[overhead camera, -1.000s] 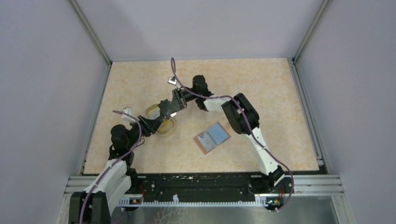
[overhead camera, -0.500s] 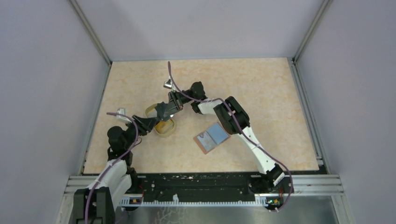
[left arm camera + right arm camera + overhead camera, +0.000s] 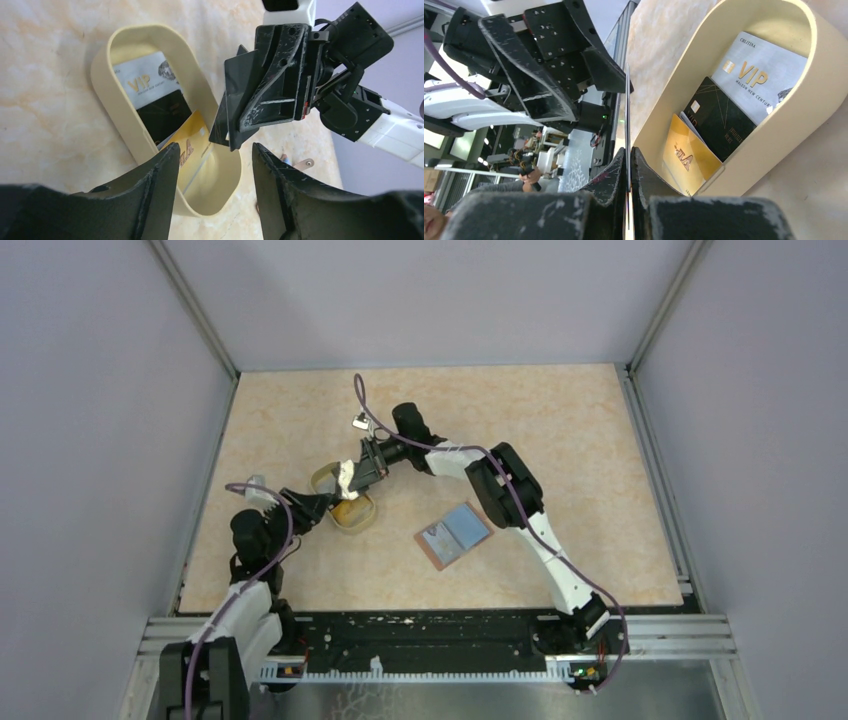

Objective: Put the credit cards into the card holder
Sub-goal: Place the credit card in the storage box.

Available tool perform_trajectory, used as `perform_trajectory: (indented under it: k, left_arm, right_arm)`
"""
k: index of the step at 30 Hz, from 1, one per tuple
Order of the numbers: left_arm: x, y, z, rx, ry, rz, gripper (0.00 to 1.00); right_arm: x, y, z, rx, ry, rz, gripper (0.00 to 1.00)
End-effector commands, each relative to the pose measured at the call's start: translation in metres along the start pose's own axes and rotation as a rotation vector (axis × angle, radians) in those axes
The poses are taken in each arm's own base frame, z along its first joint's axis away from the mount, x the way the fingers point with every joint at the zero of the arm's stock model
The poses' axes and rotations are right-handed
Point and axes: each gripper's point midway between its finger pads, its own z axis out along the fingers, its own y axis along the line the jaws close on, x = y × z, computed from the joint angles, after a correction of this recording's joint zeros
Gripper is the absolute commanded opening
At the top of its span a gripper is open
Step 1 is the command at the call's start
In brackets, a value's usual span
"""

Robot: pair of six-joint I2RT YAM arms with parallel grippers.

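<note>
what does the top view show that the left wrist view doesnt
Only the top view: the whole open wallet, lying flat on the table apart from the cup.

Only the left wrist view: the faces of the white VIP card, black card and gold card inside the cup.

Both: the cup, the left pincer beside it, and the right pincer shut on a card over it.

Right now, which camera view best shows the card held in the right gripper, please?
The left wrist view: there the card shows its broad face. The right wrist view catches it only edge-on, as a thin line. The top view shows just a small pale patch.
</note>
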Motion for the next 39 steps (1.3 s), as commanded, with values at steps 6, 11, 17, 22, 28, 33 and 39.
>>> perform_trajectory:
  k: [6,11,17,22,28,33,39]
  left_arm:
    - [0.002,-0.016,0.002,0.167,0.03,-0.062,0.55]
    - [0.003,-0.022,0.0,0.224,0.043,-0.075,0.51]
    - [0.004,-0.021,0.002,0.234,0.061,-0.087,0.48]
    - [0.006,-0.01,0.003,0.19,0.062,-0.091,0.48]
    - [0.005,-0.009,0.006,0.183,0.069,-0.083,0.46]
    - [0.005,-0.011,0.006,0.205,0.074,-0.089,0.39]
    - [0.008,-0.014,0.005,0.231,0.087,-0.098,0.34]
  right_arm:
    - [-0.02,0.048,0.002,-0.011,-0.006,-0.105,0.0]
    - [-0.017,0.052,0.006,-0.03,0.008,-0.096,0.0]
    - [-0.017,0.064,0.007,-0.076,0.012,-0.08,0.0]
    - [-0.017,0.072,0.008,-0.095,0.016,-0.079,0.0]
    - [-0.01,0.073,0.014,-0.107,0.037,-0.07,0.0]
    - [-0.006,0.069,0.018,-0.112,0.049,-0.053,0.0]
    - [-0.005,0.063,0.02,-0.118,0.058,-0.032,0.0]
